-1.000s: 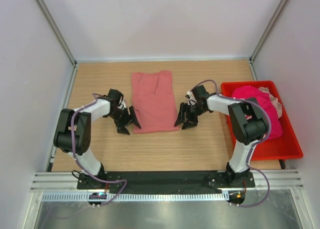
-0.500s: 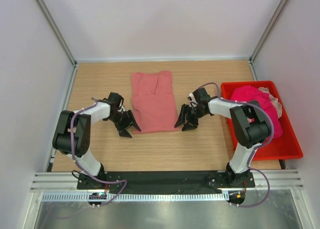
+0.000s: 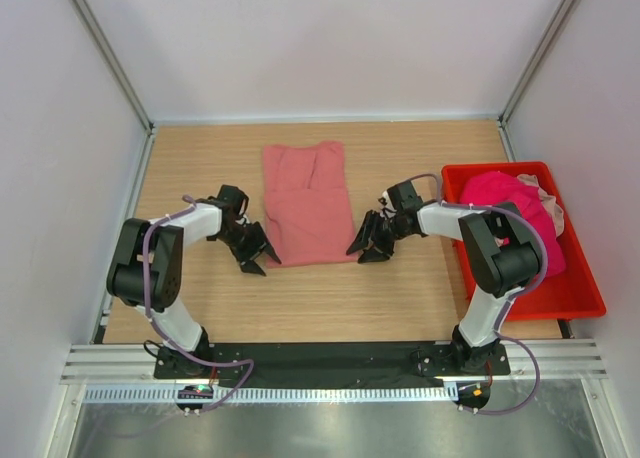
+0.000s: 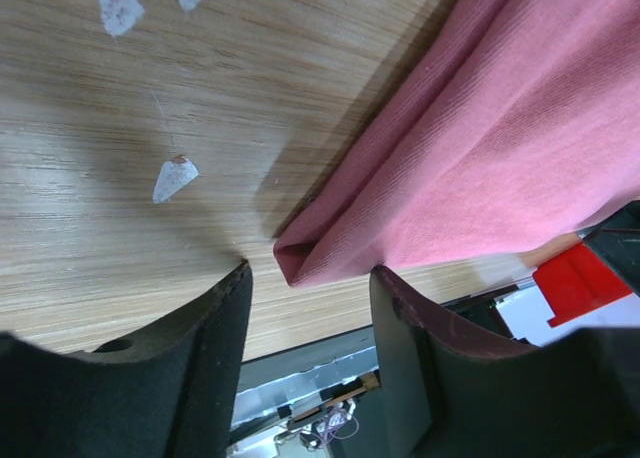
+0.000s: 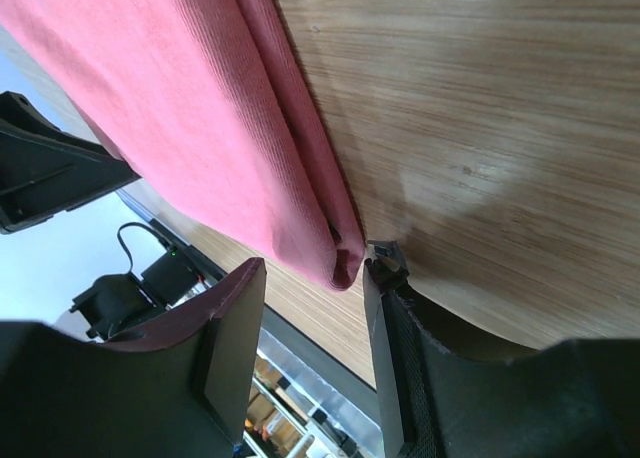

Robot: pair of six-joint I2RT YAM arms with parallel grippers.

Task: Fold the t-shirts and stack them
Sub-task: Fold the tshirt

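Both pairs of fingers have been drawn nearer to the arm bases along the side edges of the salmon t-shirt (image 3: 305, 203) and narrowed since a second ago; the shirt itself is seen unmoved. It lies folded into a tall rectangle, flat at the middle of the wooden tabletop (image 3: 200, 168).

The left fingers (image 4: 215, 348) are set at its near left corner. In the left wrist view that layered corner is seen in the gap between them; the fingers are spread, and a strip of bare wood shows between the cloth and one of them. Nothing is pinched.

The right fingers (image 5: 235, 328) are placed likewise at the near right corner. The folded edge is seen running down between them; they are spread apart, with one tip just beside or touching the cloth, which cannot be told. The cloth is not clamped.

A red bin (image 3: 565, 290) is seen at the right edge of the tabletop, well apart from the folded shirt. A magenta t-shirt (image 3: 500, 203) is heaped in it, with pale pink cloth (image 3: 548, 193) behind.
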